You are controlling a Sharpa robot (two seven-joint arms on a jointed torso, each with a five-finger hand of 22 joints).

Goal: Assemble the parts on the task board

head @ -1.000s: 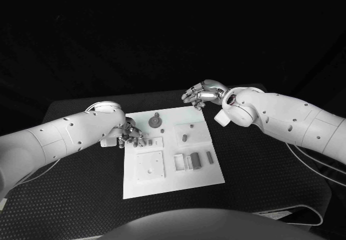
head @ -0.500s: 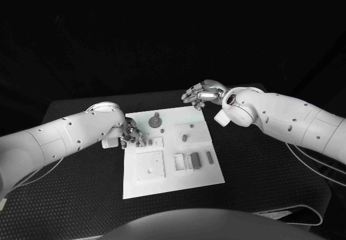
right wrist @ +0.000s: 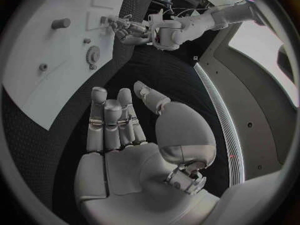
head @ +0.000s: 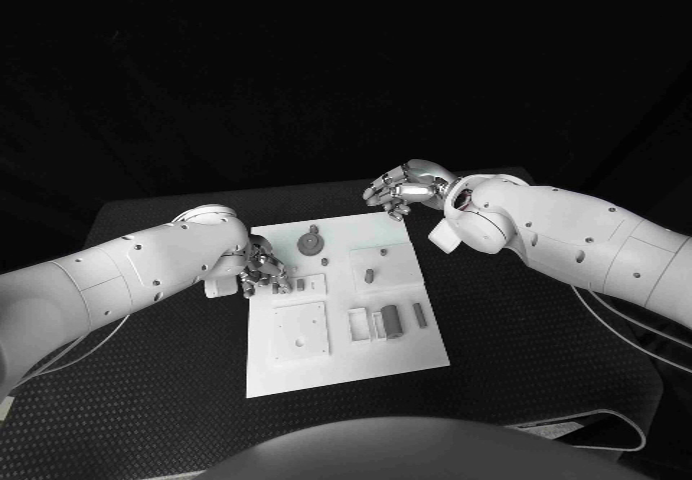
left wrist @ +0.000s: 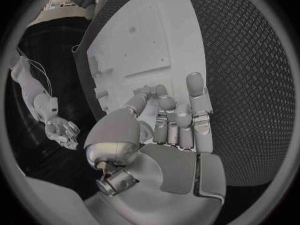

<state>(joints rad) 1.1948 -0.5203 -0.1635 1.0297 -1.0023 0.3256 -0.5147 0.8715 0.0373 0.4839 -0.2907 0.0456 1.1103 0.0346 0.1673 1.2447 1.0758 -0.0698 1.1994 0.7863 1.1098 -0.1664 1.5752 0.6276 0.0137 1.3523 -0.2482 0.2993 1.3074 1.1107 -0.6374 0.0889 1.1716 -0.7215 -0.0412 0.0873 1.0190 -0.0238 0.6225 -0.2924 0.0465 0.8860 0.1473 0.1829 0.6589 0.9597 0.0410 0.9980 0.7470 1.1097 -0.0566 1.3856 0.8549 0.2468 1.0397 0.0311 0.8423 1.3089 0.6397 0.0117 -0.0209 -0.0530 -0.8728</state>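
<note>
— Several small parts (head: 389,320) are seen on the white task board (head: 346,350), which lies in the middle of the black table (head: 159,400). A round toothed part, probably a gear (head: 310,241), stands near the far edge; a short peg (head: 369,274) is in the middle; block-like pieces are grouped toward the near right side.

— How can they be expected to handle?

— They are judged to be light, stiff and rather smooth, so a slip between metal fingers is possible. The gear is best taken by its rim, and the peg by its sides, with a fingertip pinch. The board itself looks flat and rigid, and it could slide if it is pushed from the side.

— And the hands?

— The left hand (head: 260,270) is placed over the left edge of the board, just beside the gear. Its fingers (left wrist: 187,117) are curled down close together, and nothing is held in them. Contact with the board cannot be told. The right hand (head: 404,190) is kept beyond the far right corner of the board, over the table, with fingers loosely curved and nothing grasped.
</note>
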